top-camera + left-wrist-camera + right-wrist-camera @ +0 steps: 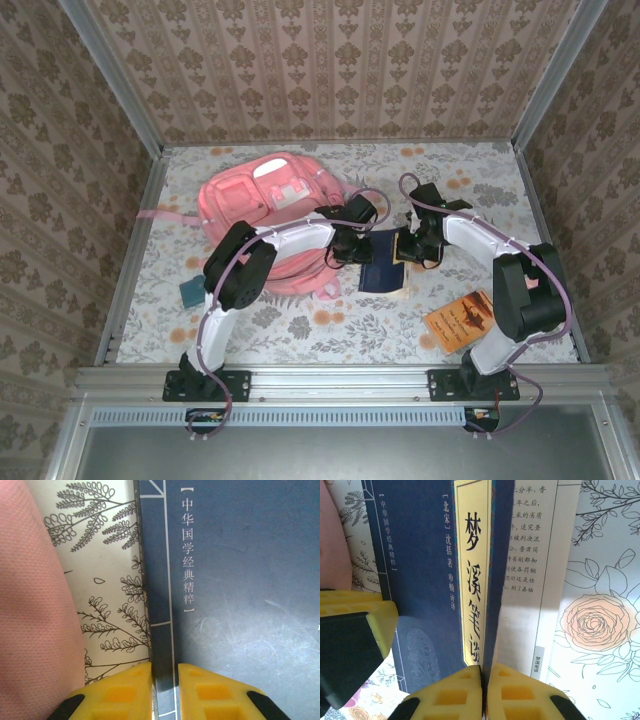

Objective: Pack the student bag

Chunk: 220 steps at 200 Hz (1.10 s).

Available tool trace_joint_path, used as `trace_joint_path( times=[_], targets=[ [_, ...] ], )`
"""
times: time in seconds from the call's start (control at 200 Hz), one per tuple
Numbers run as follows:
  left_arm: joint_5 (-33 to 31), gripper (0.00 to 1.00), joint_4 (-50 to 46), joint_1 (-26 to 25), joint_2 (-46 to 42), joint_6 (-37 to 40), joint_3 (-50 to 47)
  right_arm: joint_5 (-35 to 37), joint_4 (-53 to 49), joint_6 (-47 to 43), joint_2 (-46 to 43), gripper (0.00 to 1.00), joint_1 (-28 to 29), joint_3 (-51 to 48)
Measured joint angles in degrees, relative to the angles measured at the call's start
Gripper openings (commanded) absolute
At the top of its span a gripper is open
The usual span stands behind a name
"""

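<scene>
The student bag, pink and bulky, lies at the back left of the table; its fabric also fills the left edge of the left wrist view. Just right of it lies a dark blue book with white Chinese lettering. My left gripper is shut on the book's spine edge, yellow fingers on either side. My right gripper is shut on the book's raised front cover, with the printed inner flap exposed to the right of the cover.
An orange book lies at the front right beside the right arm's base. A small teal item sits left of the bag. The floral cloth covers the table, and patterned walls close in three sides.
</scene>
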Motion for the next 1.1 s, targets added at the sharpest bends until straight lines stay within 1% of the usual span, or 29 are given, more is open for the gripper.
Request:
trace_joint_path(
  times=[0.205,0.25,0.3,0.345,0.49,0.555,0.615,0.725,0.875,0.995,1.1],
  targets=[
    [1.1,0.24,0.2,0.5,-0.1,1.2,0.0,1.1,-1.1,0.0,-0.9,0.05,0.2,0.3],
    [1.3,0.25,0.1,0.6,-0.2,1.5,0.0,1.2,-1.4,0.0,-1.6,0.08,0.3,0.3],
    [1.8,0.26,0.1,0.8,-0.5,1.9,0.0,1.4,-2.0,0.1,-2.3,0.15,0.3,0.6],
    [2.2,0.27,0.1,1.0,-0.7,2.2,0.0,1.5,-2.5,-0.2,-3.0,0.18,0.3,0.9],
    [3.5,0.32,-0.1,1.9,-1.6,3.0,0.0,1.9,-3.3,-0.2,-4.4,0.18,0.3,1.4],
    [3.9,0.34,0.0,2.2,-1.9,3.4,0.0,1.9,-3.4,-0.2,-4.4,0.16,0.3,1.5],
    [4.2,0.35,-0.1,2.4,-2.2,3.5,0.0,2.1,-3.5,-0.2,-4.4,0.11,0.3,1.5],
    [4.6,0.37,0.0,2.8,-3.0,3.7,0.0,2.1,-3.4,-0.2,-4.4,0.06,0.3,1.5],
    [5.4,0.38,0.4,3.8,-5.4,3.9,-0.6,2.1,-3.4,-0.2,-4.5,0.06,0.3,1.5],
    [6.2,0.38,1.7,4.5,-7.0,3.9,-1.3,1.9,-3.3,-0.2,-4.5,0.01,0.3,1.5],
    [7.2,0.41,3.0,5.0,-7.3,3.8,-2.2,1.3,-3.0,-0.1,-4.6,0.0,0.3,1.5]
  ],
)
